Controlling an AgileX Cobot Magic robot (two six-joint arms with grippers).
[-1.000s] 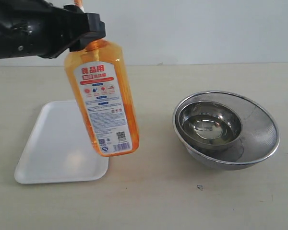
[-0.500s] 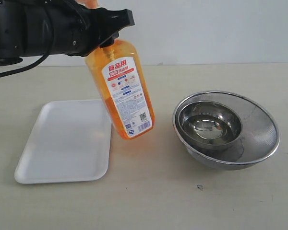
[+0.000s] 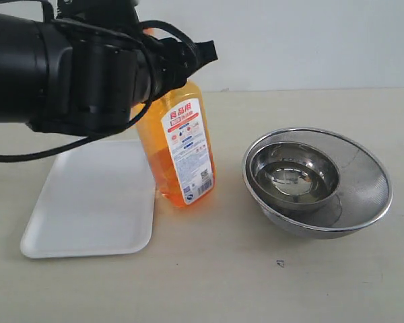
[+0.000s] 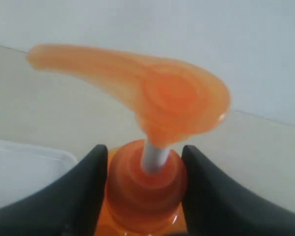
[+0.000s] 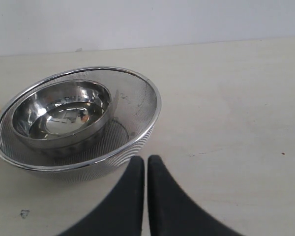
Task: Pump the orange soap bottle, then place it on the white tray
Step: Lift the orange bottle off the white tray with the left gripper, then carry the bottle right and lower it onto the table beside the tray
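Orange soap bottle [image 3: 178, 151], translucent plastic with a glossy red-and-white label, leans tilted just right of the flat, round-cornered white tray [image 3: 87, 202]. Whether its base touches the tabletop [image 3: 222, 269] I cannot tell. The left gripper [image 4: 144, 169] is partly closed, its black fingers [image 4: 78, 196] clamped on the ringed collar under the smooth curved pump head [image 4: 172, 98]. The right gripper [image 5: 146, 169] is closed and empty near the mesh strainer [image 3: 363, 195], which cradles a polished steel bowl [image 3: 293, 176]. A second ago the bottle hung higher over the tray's edge; it now sits lower and nearer the bowls.
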